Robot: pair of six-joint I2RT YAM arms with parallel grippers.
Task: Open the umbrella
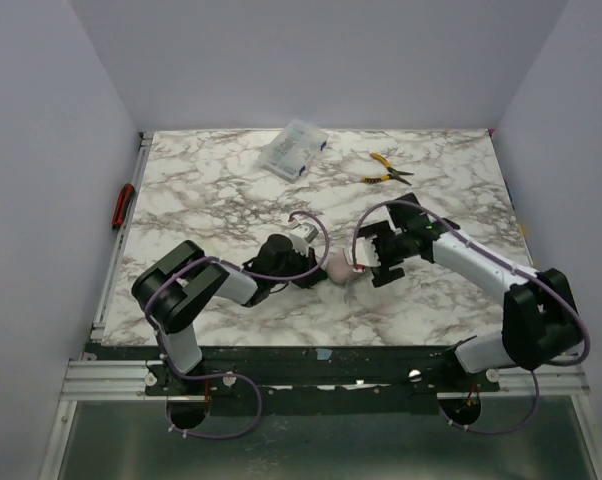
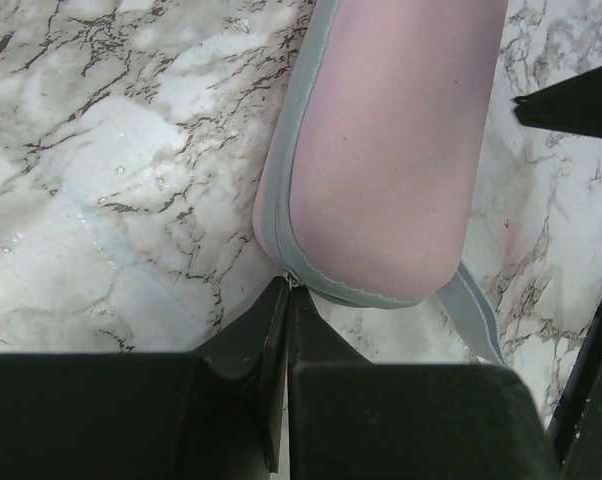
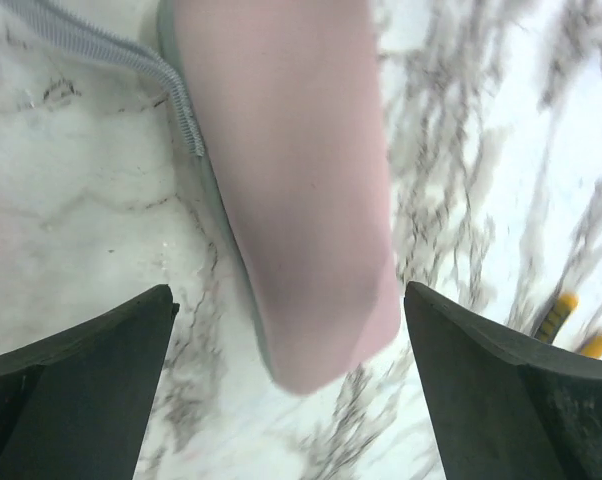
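The umbrella [image 1: 339, 270] lies folded on the marble table, a pale lavender-pink bundle in a sleeve with a grey zip edge and a grey strap [image 2: 476, 310]. My left gripper [image 1: 316, 268] is at its left end. In the left wrist view the gripper [image 2: 287, 290] is shut, pinching the small metal zip pull [image 2: 293, 281] at the end of the umbrella [image 2: 381, 150]. My right gripper [image 1: 373, 268] is over the right end. In the right wrist view it [image 3: 286, 292] is wide open with the umbrella's rounded end [image 3: 301, 220] between the fingers, untouched. Shaft and handle are hidden.
A clear plastic box [image 1: 293, 149] and yellow-handled pliers [image 1: 384, 168] lie at the back of the table; the pliers' handles show in the right wrist view [image 3: 571, 325]. A red-handled tool [image 1: 123, 205] lies on the left rail. Grey walls surround the table.
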